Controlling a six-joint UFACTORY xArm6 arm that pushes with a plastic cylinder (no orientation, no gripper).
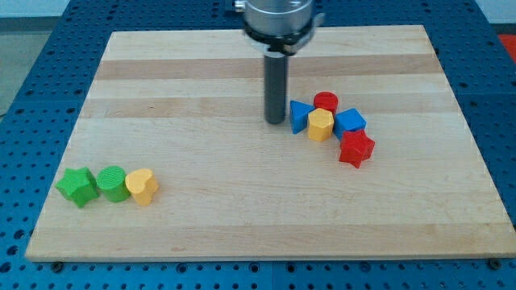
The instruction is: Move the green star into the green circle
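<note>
Inspection of the wooden bench [242, 209] finds two separate groups of blocks. At the view's lower left, three blocks sit in a tight row: the green star [77, 187] at the left end, the green circle [112, 184] touching it on its right, and a yellow heart-shaped block [143, 186] touching the circle's right side. The star therefore already rests against the circle. The second group lies right of centre, well apart from the first: a blue triangular block [299, 115], a red cylinder [326, 101] behind it, a yellow hexagonal block [321, 125] in front, a blue block [350, 122] of angular shape to the right, and a red star-like block [356, 149] nearest the view's bottom right. These five are bunched together, touching or nearly so. The arm carries no hand; it ends in a straight dark rod descending from a silver mount at the view's top centre. My tip [276, 122] stands on the bench just to the left of the blue triangular block, either touching it or a hair off; which one cannot be told. The tip is well apart from the green star and the green circle, which lie far off toward the view's lower left. The bench sits on a blue perforated surface [24, 48].
</note>
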